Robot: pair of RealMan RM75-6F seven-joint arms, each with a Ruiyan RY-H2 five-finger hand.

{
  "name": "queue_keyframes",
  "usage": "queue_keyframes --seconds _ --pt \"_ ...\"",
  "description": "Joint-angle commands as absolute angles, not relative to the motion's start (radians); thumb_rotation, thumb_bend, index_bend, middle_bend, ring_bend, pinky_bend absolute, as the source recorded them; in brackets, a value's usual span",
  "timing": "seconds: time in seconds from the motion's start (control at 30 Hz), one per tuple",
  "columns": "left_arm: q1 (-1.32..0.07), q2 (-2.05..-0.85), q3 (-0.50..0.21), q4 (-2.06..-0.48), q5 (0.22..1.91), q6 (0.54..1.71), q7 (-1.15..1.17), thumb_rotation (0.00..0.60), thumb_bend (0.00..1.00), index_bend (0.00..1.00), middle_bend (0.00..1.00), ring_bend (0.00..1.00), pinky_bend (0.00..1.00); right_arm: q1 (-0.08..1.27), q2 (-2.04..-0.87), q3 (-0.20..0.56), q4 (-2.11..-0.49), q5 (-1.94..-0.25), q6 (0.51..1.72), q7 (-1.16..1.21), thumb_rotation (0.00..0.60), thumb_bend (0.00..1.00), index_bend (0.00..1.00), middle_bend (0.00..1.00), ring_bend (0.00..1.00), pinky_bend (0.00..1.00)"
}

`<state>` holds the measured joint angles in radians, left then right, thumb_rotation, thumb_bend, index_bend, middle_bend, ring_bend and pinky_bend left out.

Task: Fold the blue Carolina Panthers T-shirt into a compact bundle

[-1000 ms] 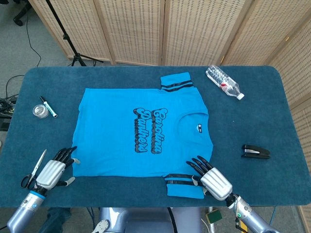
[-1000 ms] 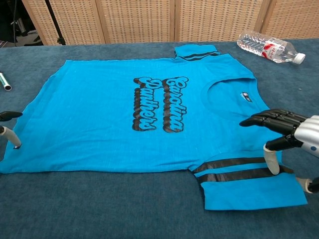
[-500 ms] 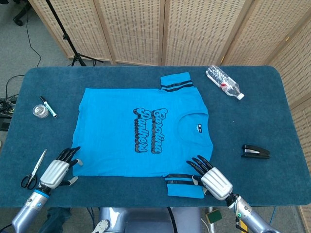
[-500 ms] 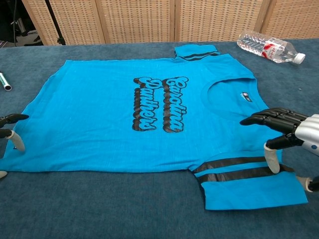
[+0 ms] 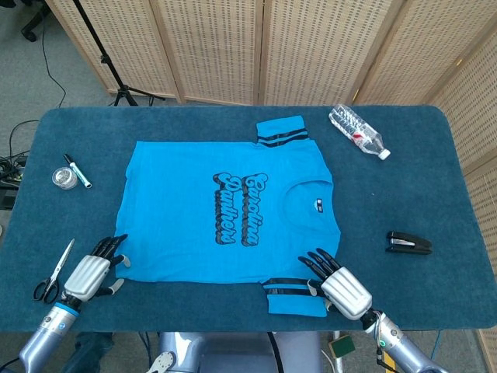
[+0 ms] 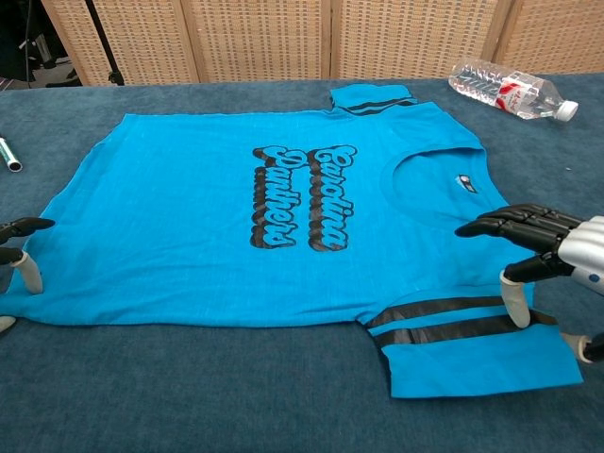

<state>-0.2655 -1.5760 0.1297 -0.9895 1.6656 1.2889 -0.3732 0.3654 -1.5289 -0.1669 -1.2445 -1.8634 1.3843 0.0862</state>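
T-shirt [image 5: 225,210] lies flat, print up, mid-counter [image 5: 404,186], collar toward the robot's right, hem toward its left. No fold made yet.

Right hand [image 5: 338,281] sits over the near sleeve [image 6: 472,354], fingers spread, holding nothing; in the chest view one fingertip looks down on the striped band, contact unclear. Left hand [image 5: 92,268] is at the near hem corner, fingers apart, also empty. Can't tell if it touches the cloth.

Risks as I see them:
- Hands grab unevenly: one corner lifts, the other drags, shirt skews and the fold goes crooked.
- Thin fabric on fuzzy counter cloth: fingers may pinch the counter cover too, or slip off the edge and lift nothing.
- Right hand catching only the sleeve leaves the body flat, and the sleeve flops loose.
- Scissors [image 5: 53,272] lie just beside the left hand; a wide sweep could knock them.

Water bottle [image 5: 359,132] and stapler [image 5: 408,243] are well apart from the shirt, low concern.
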Motion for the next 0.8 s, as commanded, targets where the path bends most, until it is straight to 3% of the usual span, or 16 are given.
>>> queue_keyframes --seconds 0.03,0.57,0.8 --pt "-0.266 -1.577 0.131 -0.988 1.667 1.293 -0.376 0.600 0.37 0.49 0.00 0.00 0.00 0.366 -1.529 -0.167 -1.245 -1.864 1.384 0.086 0.600 0.62 0.64 0.10 0.00 0.00" --pt "-0.264 -1.586 0.122 -0.991 1.654 1.300 -0.360 0.600 0.58 0.72 0.00 0.00 0.00 0.367 -1.529 -0.169 -1.245 -1.864 1.381 0.087 0.600 0.63 0.64 0.10 0.00 0.00" --pt "-0.266 -1.542 0.148 -1.031 1.689 1.329 -0.381 0.600 0.61 0.77 0.00 0.00 0.00 0.370 -1.512 -0.206 -1.245 -1.906 1.396 0.130 0.600 0.65 0.64 0.10 0.00 0.00"
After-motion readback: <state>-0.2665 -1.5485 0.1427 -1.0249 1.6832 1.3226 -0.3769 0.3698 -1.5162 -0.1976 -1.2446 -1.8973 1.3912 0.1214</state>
